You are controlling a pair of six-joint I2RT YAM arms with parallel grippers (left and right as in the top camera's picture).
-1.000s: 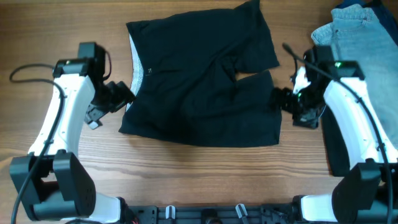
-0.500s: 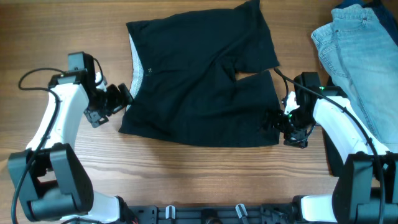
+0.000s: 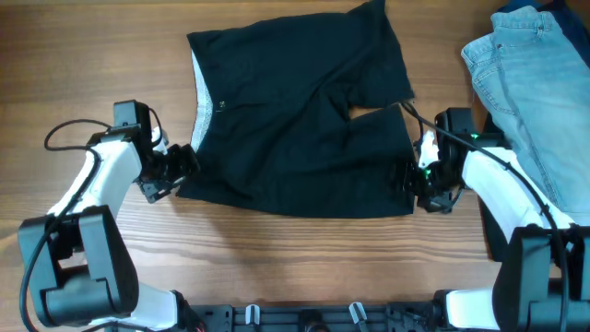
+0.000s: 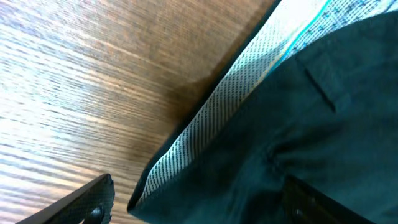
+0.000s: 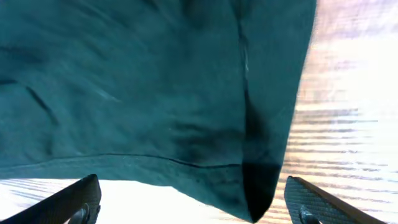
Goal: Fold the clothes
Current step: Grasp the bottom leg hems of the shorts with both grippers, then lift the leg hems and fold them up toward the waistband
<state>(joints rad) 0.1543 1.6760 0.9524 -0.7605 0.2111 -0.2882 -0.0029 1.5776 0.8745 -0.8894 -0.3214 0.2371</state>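
The black shorts lie spread flat on the wooden table, grey waistband lining at the left, two legs to the right. My left gripper is open at the shorts' front left waistband corner, which sits between its fingers. My right gripper is open at the front right leg hem corner, which lies between its fingers. Neither gripper has closed on the fabric.
Light-blue denim jeans lie at the far right. Another black garment lies under the right arm near the right front edge. Bare wooden table surrounds the shorts.
Both grippers have moved down at the shorts' front corners: the left at the waistband corner, the right at the leg hem corner. The shorts have not moved.
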